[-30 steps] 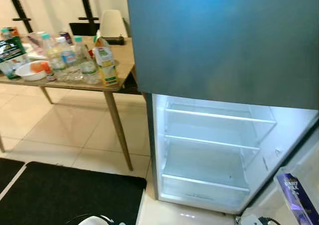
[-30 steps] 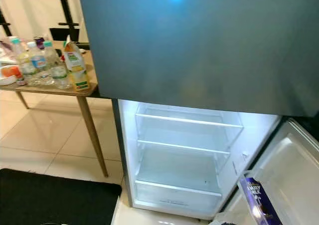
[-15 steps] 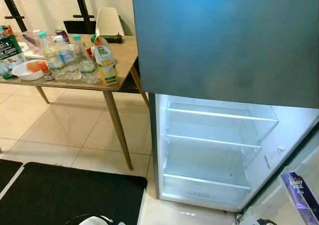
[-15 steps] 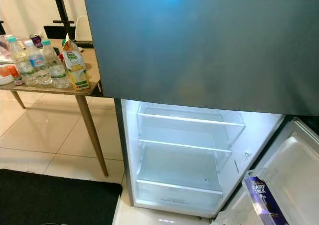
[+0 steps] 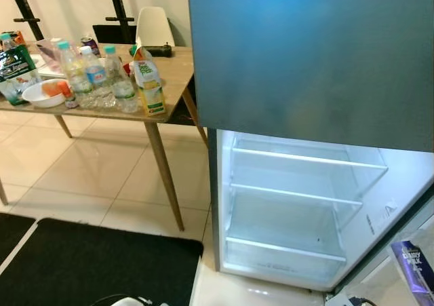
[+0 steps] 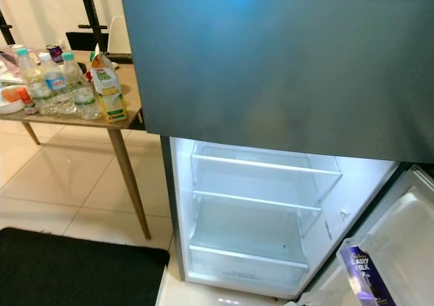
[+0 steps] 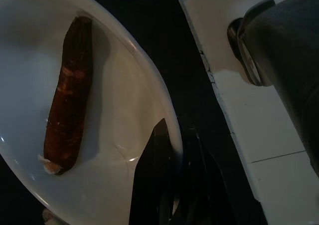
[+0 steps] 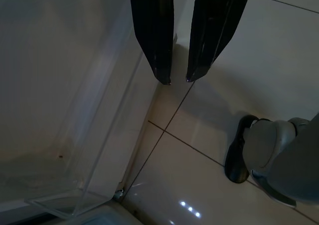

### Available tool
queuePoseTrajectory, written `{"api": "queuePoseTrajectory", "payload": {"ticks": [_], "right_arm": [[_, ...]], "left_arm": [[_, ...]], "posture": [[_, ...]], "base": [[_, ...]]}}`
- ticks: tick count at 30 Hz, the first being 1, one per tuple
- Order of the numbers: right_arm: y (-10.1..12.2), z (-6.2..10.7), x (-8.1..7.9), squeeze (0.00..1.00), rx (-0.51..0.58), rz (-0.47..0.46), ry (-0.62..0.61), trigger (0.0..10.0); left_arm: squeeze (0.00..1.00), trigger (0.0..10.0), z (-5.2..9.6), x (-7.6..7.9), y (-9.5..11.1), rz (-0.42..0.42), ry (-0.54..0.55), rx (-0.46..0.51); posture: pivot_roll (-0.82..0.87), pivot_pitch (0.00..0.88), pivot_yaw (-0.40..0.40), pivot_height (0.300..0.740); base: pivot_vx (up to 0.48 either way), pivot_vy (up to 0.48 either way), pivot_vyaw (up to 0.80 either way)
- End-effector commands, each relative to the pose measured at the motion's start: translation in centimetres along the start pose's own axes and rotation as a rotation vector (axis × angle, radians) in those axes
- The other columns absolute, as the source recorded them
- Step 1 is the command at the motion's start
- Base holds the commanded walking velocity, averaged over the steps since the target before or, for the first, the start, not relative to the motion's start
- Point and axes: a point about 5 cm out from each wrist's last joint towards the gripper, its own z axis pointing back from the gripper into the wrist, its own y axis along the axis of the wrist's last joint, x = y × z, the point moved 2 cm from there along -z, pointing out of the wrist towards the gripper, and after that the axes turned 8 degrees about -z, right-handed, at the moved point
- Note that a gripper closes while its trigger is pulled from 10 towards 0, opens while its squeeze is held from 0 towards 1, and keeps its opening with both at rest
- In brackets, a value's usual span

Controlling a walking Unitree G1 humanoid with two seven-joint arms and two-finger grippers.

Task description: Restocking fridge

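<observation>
left gripper (image 7: 174, 135) clamped on rim of white plate (image 7: 119, 85) carrying a sausage (image 7: 67, 115) | right gripper (image 8: 174, 80) slightly parted, holding nothing, beside open fridge (image 5: 298, 211) | plate edges cut off

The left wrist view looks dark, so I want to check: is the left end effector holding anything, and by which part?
Yes: the left end effector is shut on the rim of a white plate carrying a dark reddish-brown sausage-like piece of food.
</observation>
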Motion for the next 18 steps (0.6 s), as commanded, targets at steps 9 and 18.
{"api": "queuePoseTrajectory", "payload": {"ticks": [9,18], "right_arm": [[0.32,-0.06,-0.12,0.0,0.005,-0.017,0.003,10.0],[0.37,-0.07,-0.15,0.0,0.007,-0.021,0.006,10.0]], "left_arm": [[0.0,10.0,-0.06,0.33,0.51,0.014,-0.013,0.016],[0.0,10.0,-0.07,0.26,0.79,0.014,-0.006,0.029]], "posture": [[-0.07,0.0,-0.012,0.74],[-0.07,0.0,-0.014,0.74]], "base": [[0.3,0.0,0.0],[0.168,0.0,0.0]]}}
